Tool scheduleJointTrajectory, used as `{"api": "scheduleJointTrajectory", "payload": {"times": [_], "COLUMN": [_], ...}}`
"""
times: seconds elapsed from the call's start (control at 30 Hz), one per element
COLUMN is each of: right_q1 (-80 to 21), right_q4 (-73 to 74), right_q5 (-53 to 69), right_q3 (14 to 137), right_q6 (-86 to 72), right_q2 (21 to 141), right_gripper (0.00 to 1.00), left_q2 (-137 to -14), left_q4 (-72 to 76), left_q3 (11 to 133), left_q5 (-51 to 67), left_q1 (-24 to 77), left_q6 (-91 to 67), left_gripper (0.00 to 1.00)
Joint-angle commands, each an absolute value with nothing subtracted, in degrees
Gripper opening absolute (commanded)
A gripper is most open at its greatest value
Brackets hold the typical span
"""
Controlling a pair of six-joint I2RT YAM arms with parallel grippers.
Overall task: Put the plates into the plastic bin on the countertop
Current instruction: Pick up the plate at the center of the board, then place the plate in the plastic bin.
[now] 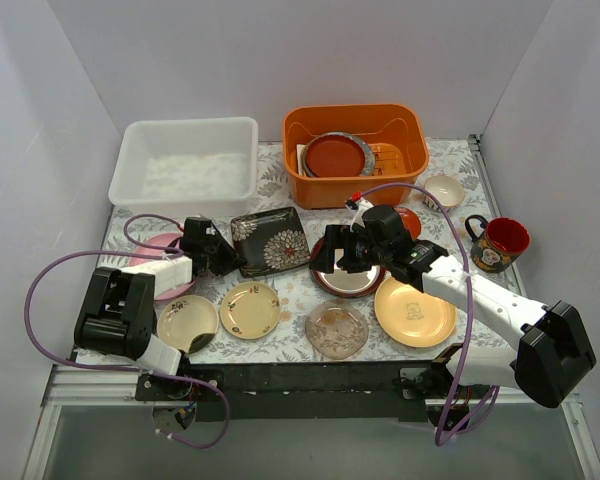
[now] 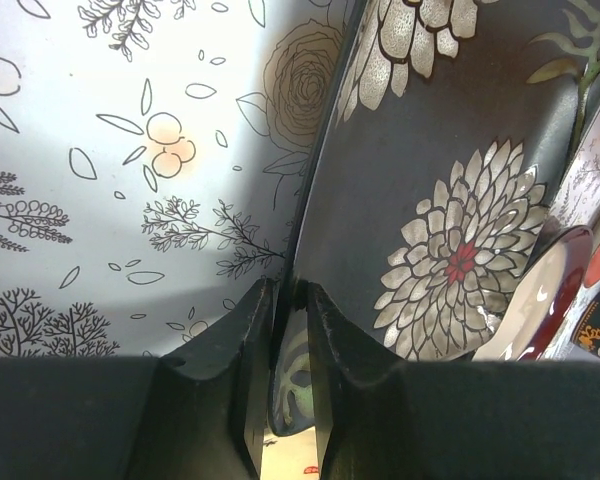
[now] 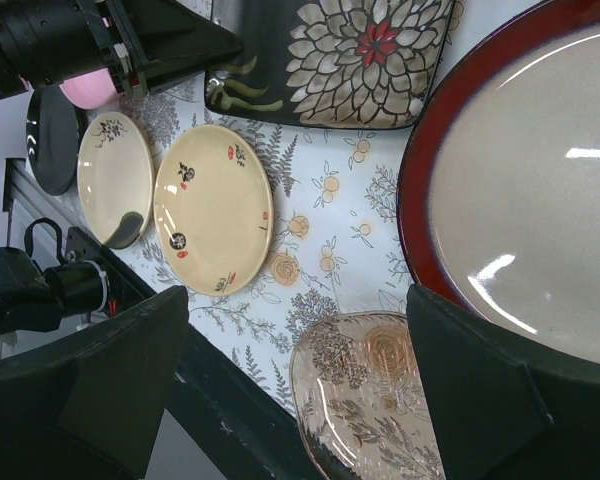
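Note:
My left gripper [image 1: 220,256] [image 2: 290,290] is shut on the left rim of the black square floral plate [image 1: 272,242] [image 2: 430,200], one finger above the rim and one below. That plate lies on the countertop [image 2: 130,150]. My right gripper [image 1: 330,250] [image 3: 295,300] hangs open and empty over the dark-rimmed glossy plate [image 1: 348,280] [image 3: 530,190] and the clear pink glass plate [image 1: 337,330] [image 3: 365,400]. Two cream plates [image 1: 251,309] [image 1: 188,322], a gold plate [image 1: 414,311], a pink plate [image 1: 160,244] and a small red plate [image 1: 410,218] lie around. The white plastic bin [image 1: 130,160] stands at the back left, with no plate in it.
An orange tub [image 1: 292,150] holding a red plate and other dishes stands at the back right. A small cream bowl [image 1: 444,190] and a red mug [image 1: 500,243] sit to the right. Grey walls close in three sides, and the arms' purple cables loop at the near edge.

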State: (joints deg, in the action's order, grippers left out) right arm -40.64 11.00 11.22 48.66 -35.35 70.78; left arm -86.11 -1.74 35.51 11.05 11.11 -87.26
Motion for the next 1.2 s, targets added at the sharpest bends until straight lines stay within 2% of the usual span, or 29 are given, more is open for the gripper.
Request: {"api": "scheduleJointTrajectory", "payload": {"times": [0.0, 0.67, 1.17], "right_q1": [-41.1, -41.0, -41.0], "right_q4": [10.7, 6.6, 0.5], "right_q5": [10.7, 12.7, 21.6], "right_q3": [48.7, 46.0, 47.5], "right_q6": [-34.6, -37.4, -40.6], "right_q2": [70.5, 72.2, 79.3], "right_gripper": [0.98, 0.95, 0.89], "left_q2": [-85.5, -71.7, -61.3], "left_q4": [-3.7, -11.5, -19.6], "left_q3": [34.2, 35.4, 37.4], "left_q5": [9.0, 13.6, 16.1], "left_q1": [11.3, 11.3, 11.3], "left_q6": [-87.6, -90.7, -93.7], "left_gripper": [0.00, 0.00, 0.00]}}
